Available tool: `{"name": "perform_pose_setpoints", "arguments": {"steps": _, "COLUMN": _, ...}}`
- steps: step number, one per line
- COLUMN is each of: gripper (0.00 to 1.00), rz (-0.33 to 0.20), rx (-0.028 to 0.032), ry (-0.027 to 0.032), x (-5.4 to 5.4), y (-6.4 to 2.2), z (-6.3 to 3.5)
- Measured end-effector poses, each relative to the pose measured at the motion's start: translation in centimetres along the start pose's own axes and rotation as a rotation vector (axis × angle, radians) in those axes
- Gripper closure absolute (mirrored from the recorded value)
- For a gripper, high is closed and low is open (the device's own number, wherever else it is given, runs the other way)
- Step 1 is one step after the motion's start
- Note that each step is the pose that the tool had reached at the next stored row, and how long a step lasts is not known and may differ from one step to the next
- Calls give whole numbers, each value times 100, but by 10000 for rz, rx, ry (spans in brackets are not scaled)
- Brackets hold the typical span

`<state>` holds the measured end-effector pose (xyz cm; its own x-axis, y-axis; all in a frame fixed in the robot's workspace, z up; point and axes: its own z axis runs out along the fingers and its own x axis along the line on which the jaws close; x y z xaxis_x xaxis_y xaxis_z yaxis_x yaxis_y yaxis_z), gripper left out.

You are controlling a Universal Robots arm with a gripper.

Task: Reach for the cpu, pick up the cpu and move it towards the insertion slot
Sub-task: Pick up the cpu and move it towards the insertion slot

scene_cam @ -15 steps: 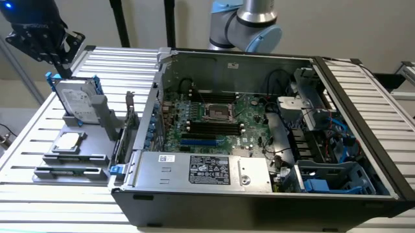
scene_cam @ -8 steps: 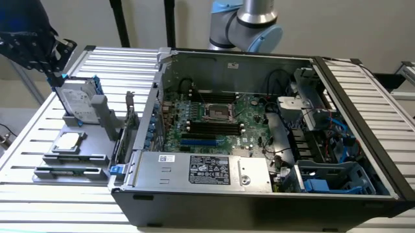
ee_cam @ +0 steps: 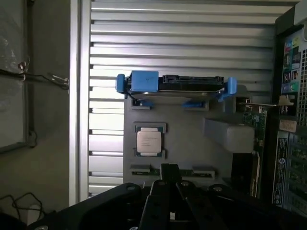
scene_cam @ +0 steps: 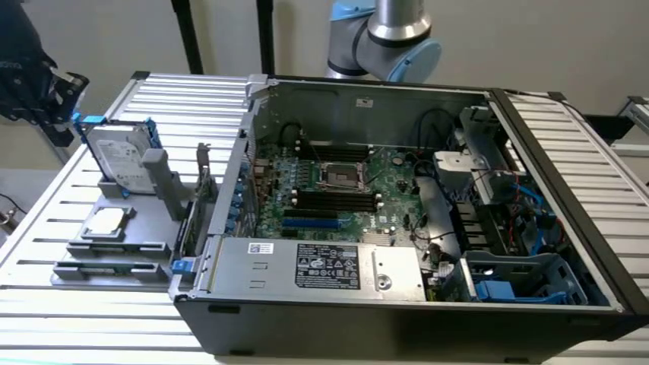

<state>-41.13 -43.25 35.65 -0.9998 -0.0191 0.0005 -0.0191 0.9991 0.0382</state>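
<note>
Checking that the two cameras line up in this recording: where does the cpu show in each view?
Exterior view: the cpu lies on the grey fixture at the exterior view's left, outside the computer case, nearer the camera than the hard drive.
Wrist view: the cpu lies on the same fixture, apart from the hard drive.
Shared landmark: the hard drive's blue rails.
</note>
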Motion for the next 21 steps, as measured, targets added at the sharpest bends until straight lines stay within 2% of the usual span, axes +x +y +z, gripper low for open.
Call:
{"name": "perform_pose_setpoints", "arguments": {"steps": 5, "gripper": 89, "rz": 0, "rx": 8, "ry": 1, "x": 182, "y": 0, "z": 61}}
{"name": "perform_pose_setpoints", "arguments": {"steps": 13, "gripper": 88, "rz": -9, "rx": 8, "ry": 1, "x": 185, "y": 0, "z": 66}}
{"name": "perform_pose_setpoints", "arguments": {"steps": 15, "gripper": 76, "rz": -10, "rx": 8, "ry": 1, "x": 184, "y": 0, "z": 67}}
{"name": "perform_pose_setpoints", "arguments": {"steps": 16, "gripper": 76, "rz": -10, "rx": 8, "ry": 2, "x": 184, "y": 0, "z": 68}}
{"name": "perform_pose_setpoints", "arguments": {"steps": 17, "gripper": 70, "rz": -10, "rx": 8, "ry": 0, "x": 184, "y": 0, "z": 70}}
{"name": "perform_pose_setpoints", "arguments": {"steps": 18, "gripper": 70, "rz": -10, "rx": 7, "ry": 1, "x": 184, "y": 0, "z": 72}}
{"name": "perform_pose_setpoints", "arguments": {"steps": 21, "gripper": 53, "rz": -11, "rx": 8, "ry": 0, "x": 184, "y": 0, "z": 84}}
